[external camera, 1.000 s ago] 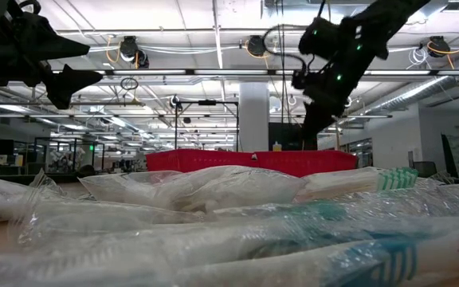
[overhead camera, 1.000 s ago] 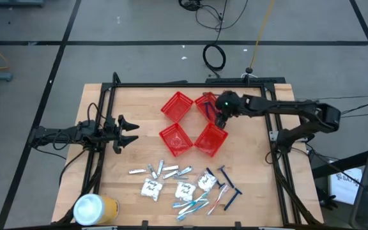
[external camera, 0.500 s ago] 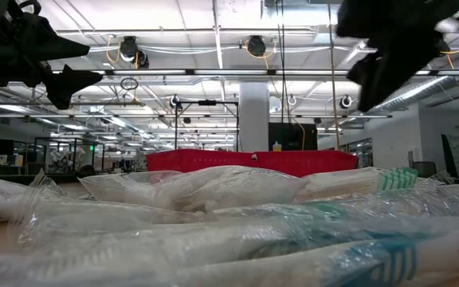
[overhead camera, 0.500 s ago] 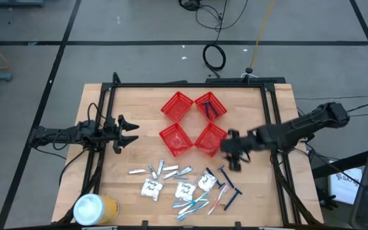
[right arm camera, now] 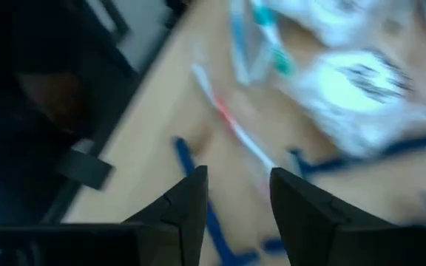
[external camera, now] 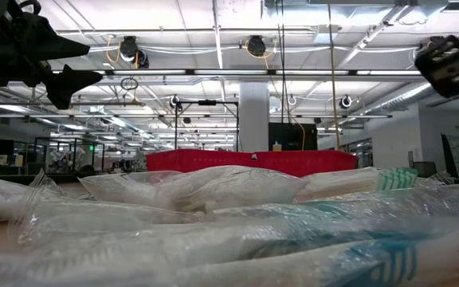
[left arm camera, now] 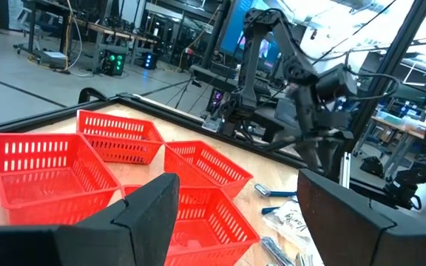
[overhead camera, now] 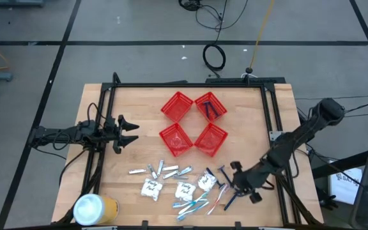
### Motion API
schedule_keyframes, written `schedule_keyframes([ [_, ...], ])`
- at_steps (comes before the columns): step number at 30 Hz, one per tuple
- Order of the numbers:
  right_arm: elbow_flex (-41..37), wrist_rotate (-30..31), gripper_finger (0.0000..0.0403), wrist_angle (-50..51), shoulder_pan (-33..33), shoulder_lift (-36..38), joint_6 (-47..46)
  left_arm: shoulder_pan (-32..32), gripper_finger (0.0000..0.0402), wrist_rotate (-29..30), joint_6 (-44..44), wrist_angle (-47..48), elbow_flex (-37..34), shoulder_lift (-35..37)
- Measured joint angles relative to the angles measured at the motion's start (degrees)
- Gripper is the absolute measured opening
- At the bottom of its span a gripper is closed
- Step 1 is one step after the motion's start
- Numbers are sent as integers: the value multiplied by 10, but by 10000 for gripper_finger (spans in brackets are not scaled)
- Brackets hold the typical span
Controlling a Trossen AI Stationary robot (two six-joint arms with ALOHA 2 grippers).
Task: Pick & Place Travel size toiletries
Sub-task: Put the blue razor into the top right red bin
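Grey floor [overhead camera: 37, 70] all round, crossed by dark seam lines, and a coil of black cable [overhead camera: 214, 56] lies on it beyond the far edge of the pale wooden table [overhead camera: 139, 118]. A yellow cord [overhead camera: 258, 35] runs down beside that coil. Looking level now: an open workshop hall, a white ceiling with pipes and beams [external camera: 213, 40], a broad white column [external camera: 254, 112] in the middle, dark metal frames and benches [external camera: 22, 151] off behind it.

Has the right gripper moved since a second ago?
Yes. The right gripper has swung from above the red mesh baskets toward the table's front edge, and is now over the blue razors.
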State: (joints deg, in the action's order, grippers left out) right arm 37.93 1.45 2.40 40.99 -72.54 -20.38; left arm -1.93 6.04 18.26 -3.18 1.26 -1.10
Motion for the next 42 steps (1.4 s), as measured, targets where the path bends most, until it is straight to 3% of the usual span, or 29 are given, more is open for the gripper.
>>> schedule_keyframes([
  [3, -34, -1, 127, -88, 22, -18, 0, 0, 271, 0, 0, 0, 0, 0],
  [11, -48, 32, 104, -95, 41, -85, 1, 0, 271, 0, 0, 0, 0, 0],
  [19, -46, 1, 102, -105, 45, -147, 14, 0, 271, 0, 0, 0, 0, 0],
  [24, -48, 4, 101, -92, 45, -126, 37, 0, 271, 0, 0, 0, 0, 0],
  [29, -49, 131, 92, -27, 45, -79, 79, 0, 271, 0, 0, 0, 0, 0],
  [32, -49, 175, 88, 15, 45, -59, 98, 0, 271, 0, 0, 0, 0, 0],
  [37, -49, 176, 86, 11, 45, -20, 123, 0, 271, 0, 0, 0, 0, 0],
  [42, -49, 130, 86, 3, 45, -2, 107, 0, 271, 0, 0, 0, 0, 0],
])
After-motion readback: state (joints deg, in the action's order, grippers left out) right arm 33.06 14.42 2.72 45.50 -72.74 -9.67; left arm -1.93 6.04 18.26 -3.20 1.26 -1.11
